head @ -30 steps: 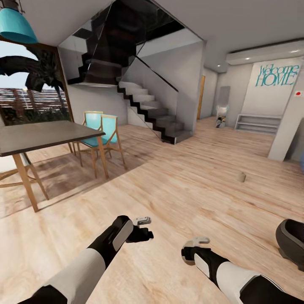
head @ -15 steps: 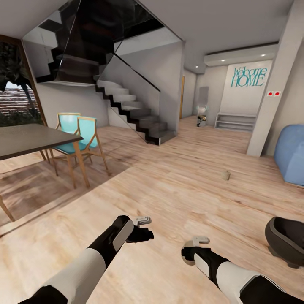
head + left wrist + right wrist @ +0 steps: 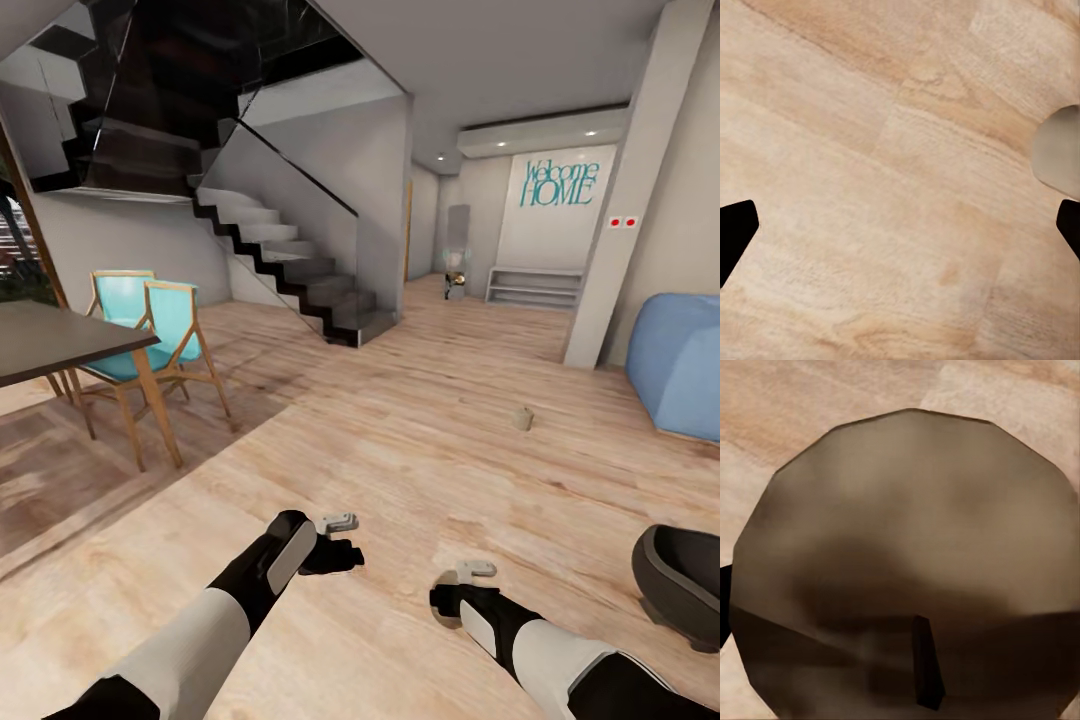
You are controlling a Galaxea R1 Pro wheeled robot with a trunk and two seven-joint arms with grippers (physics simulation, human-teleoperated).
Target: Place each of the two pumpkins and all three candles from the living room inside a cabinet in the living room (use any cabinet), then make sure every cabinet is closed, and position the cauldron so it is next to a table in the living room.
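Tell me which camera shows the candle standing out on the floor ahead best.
Head view: the candle stands small but whole on the boards, left of the blue seat. The left wrist view gives bare floor. The right wrist view gives a second candle close up, not this one.

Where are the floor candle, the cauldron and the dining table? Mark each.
floor candle (image 3: 521, 418), head view, its side.
cauldron (image 3: 690, 572), head view, its inner wall.
dining table (image 3: 60, 340), head view, its top.
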